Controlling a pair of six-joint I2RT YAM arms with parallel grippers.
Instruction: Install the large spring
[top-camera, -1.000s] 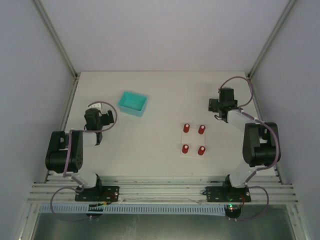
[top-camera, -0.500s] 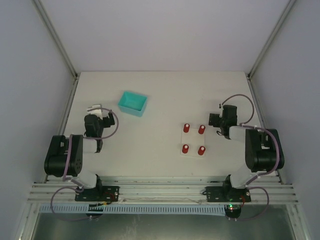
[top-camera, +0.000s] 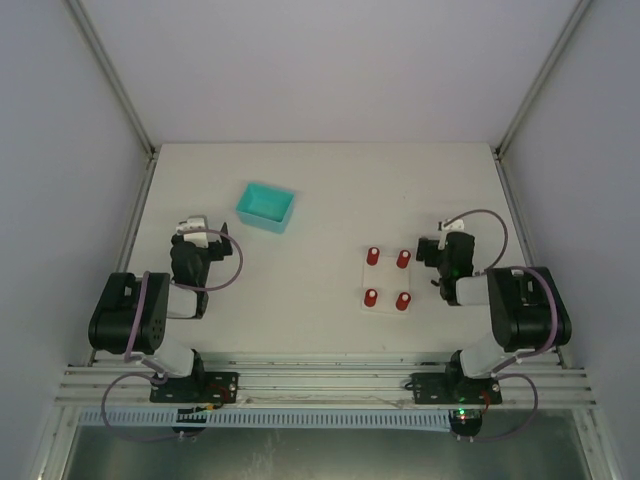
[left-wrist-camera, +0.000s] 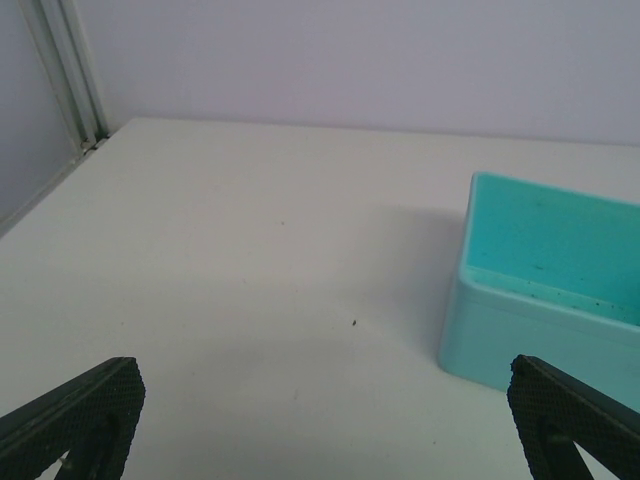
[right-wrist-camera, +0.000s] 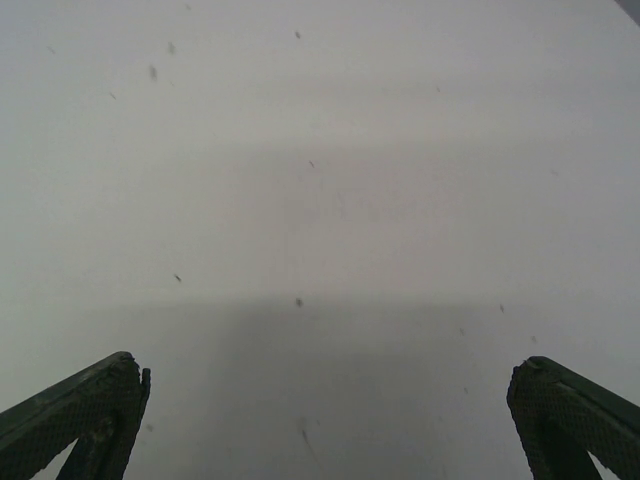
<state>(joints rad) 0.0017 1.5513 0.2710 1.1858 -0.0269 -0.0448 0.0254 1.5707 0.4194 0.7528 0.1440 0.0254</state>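
Both the left claw (left-wrist-camera: 320, 428) and right claw (right-wrist-camera: 320, 420) gape wide, empty; the unseen spring, probably light and bouncy, wants gripping mid-coil.

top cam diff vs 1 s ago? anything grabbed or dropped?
The right gripper pulled back toward its base and now sits just right of the post plate. The left gripper drew back slightly toward its base. Both jaws are open and empty; nothing was taken or released. The teal bin, the plate and its four red posts have not moved.
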